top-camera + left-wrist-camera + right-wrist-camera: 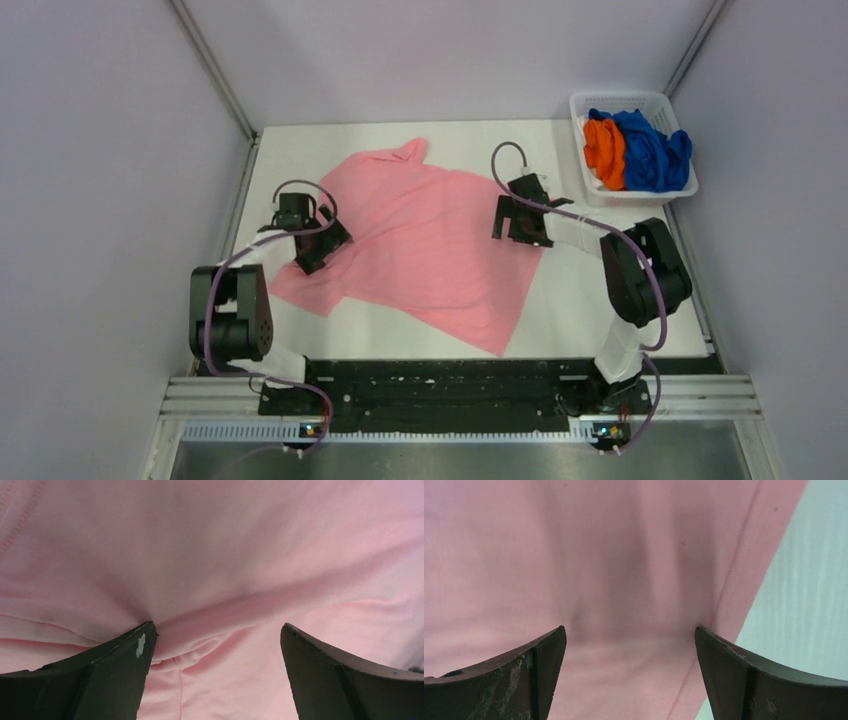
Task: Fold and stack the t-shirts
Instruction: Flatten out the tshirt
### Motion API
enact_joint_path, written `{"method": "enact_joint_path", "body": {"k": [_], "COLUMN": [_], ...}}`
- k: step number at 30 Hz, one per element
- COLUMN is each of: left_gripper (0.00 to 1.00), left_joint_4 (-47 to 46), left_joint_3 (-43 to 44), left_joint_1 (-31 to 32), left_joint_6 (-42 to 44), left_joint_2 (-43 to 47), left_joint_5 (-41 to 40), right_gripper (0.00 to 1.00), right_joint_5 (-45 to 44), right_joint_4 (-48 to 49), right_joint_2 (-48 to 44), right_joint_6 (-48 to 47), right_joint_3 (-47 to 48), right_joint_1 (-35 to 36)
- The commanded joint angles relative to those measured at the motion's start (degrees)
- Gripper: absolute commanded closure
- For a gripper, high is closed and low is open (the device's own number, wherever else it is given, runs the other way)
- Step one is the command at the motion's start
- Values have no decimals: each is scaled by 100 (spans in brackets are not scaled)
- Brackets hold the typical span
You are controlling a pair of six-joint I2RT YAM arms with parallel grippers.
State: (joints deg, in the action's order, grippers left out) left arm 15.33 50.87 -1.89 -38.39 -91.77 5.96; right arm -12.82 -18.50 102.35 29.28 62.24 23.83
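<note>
**While the pink t-shirt lies spread out, I press on it from both sides**

Where the overhead view looks down on me, the pink t-shirt lies opened out at a slant across the middle of the white table, only lightly wrinkled. My left end effector is down on the shirt's left part, near a sleeve. My right end effector is down on its opposite, right edge. At the far right corner of the table stands a white basket. The orange t-shirt and the blue t-shirt are bunched up inside it, orange on the left and touching the blue. Both are well apart from the pink one.

From my left wrist, pink cloth fills the whole view. My left end effector has its dark fingers spread apart, with the tips touching the fabric. A soft ridge of cloth is pushed up between them, but nothing is pinched. A stitched seam runs along the upper left.

From my right wrist, the pink cloth covers most of the view, and bare table shows on the right. My right end effector also has its fingers apart and holds nothing. Its tips rest on the shirt, the right one just beside the stitched edge. A shallow crease runs up between the fingers.
</note>
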Motion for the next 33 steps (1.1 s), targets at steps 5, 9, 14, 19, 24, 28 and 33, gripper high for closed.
{"method": "enact_joint_path", "body": {"k": [5, 9, 14, 19, 24, 28, 33], "left_gripper": [1, 1, 1, 1, 19, 31, 40], "left_joint_4": [2298, 2324, 806, -83, 1180, 1384, 817], "left_joint_3": [-901, -419, 509, 2269, 5427, 6820, 6779], "left_joint_1": [853, 1127, 1173, 1173, 1165, 1165, 1173], "left_joint_6": [-283, 136, 114, 792, 1143, 1154, 1076], "left_joint_2": [1459, 1733, 1438, -488, -2948, -4020, -4286], "left_joint_5": [185, 751, 44, 174, 628, 910, 1186], "right_gripper": [1, 1, 1, 1, 1, 1, 1], "right_joint_5": [-184, -275, 403, 564, 578, 314, 176], "right_joint_4": [-303, -285, 45, 326, 330, 362, 220], "right_joint_2": [-153, -132, -214, -388, -495, -589, -628], "right_joint_6": [-354, -499, -623, -723, -608, -483, -390], "right_joint_3": [-326, -10, 794, 730, 323, -32, -179], "right_joint_1": [-748, -1100, -1087, -751, -498, -452, -451]}}
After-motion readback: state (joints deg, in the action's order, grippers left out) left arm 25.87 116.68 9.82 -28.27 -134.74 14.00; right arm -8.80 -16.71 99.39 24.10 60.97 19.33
